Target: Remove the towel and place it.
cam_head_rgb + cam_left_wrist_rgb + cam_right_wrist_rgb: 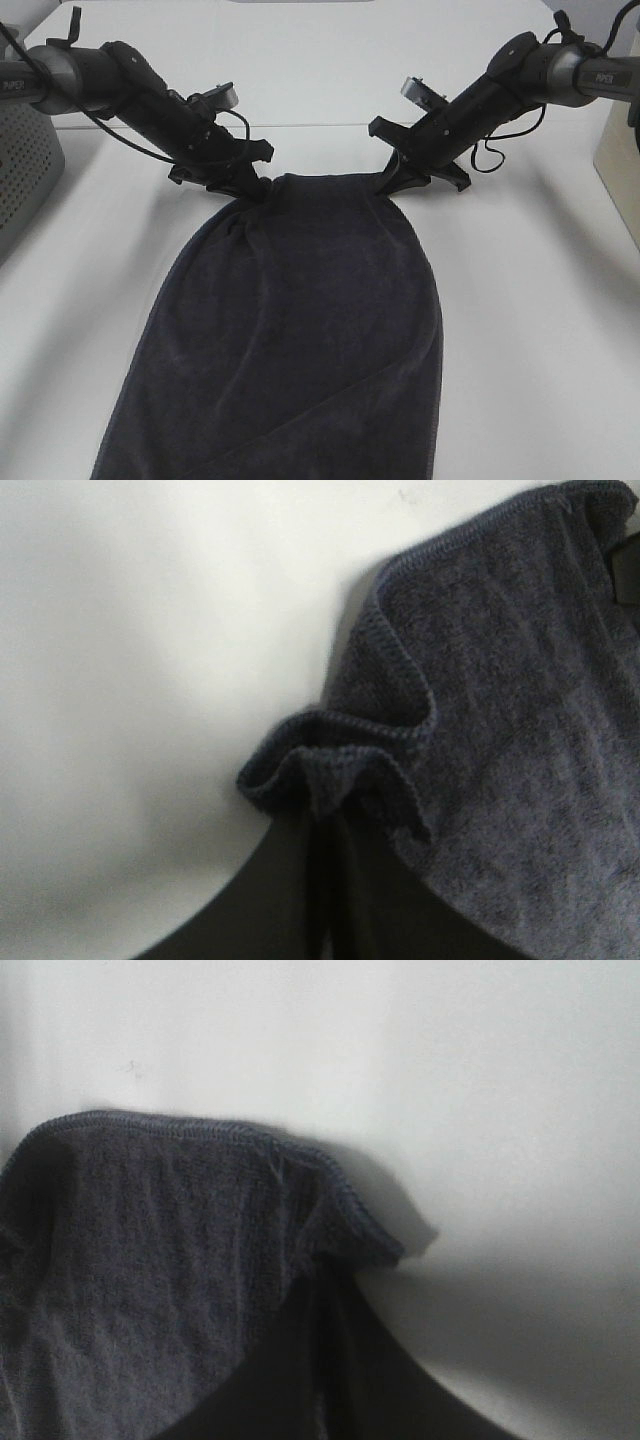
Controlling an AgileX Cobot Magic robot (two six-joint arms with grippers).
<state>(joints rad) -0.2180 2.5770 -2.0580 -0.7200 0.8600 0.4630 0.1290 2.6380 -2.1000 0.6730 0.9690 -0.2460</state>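
**Dark towel on a white table, both far corners pinched**

A white table [540,380] fills the high view, and the towel [290,340] lies on it in the middle. The towel is dark navy, almost black. Its near end is the widest part and runs out of the picture at the bottom edge. A diagonal fold crosses the cloth near this end. Going farther from the camera, the towel becomes narrower, and its two far corners are held apart.

The left gripper [255,190] is closed on the far left corner. In the left wrist view the stitched hem [400,650] bunches into a small ruffle just where the dark fingers meet. The right gripper [390,182] is closed on the far right corner, and in the right wrist view the cloth folds over the tips of its fingers in the same way. Between the two grippers the far hem sits a little raised.

Behind them, both black arms reach in from the two sides. A grey perforated basket [25,170] stands at the left edge, and a beige object [620,170] at the right edge.
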